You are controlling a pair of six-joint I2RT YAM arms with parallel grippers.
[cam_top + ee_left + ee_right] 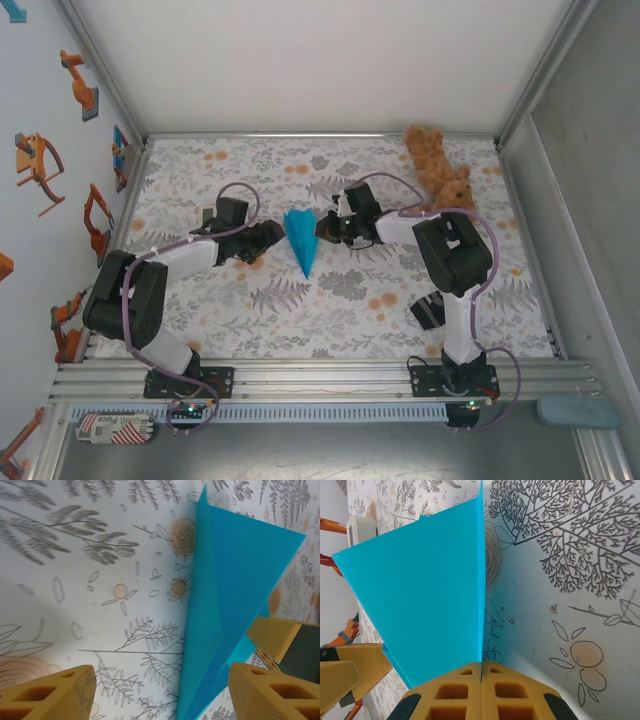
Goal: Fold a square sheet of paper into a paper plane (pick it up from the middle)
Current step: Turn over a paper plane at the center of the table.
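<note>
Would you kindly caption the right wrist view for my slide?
Shut yellow right fingers pinch the folded cyan-blue paper plane over a floral-print table cover.

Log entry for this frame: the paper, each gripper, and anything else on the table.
paper: paper plane, cyan dart, mid-table, tip toward the arm bases
right gripper: shut on the plane's edge
left gripper: open, straddling the plane
other: teddy bear, far right corner
surface: floral table cover
</note>
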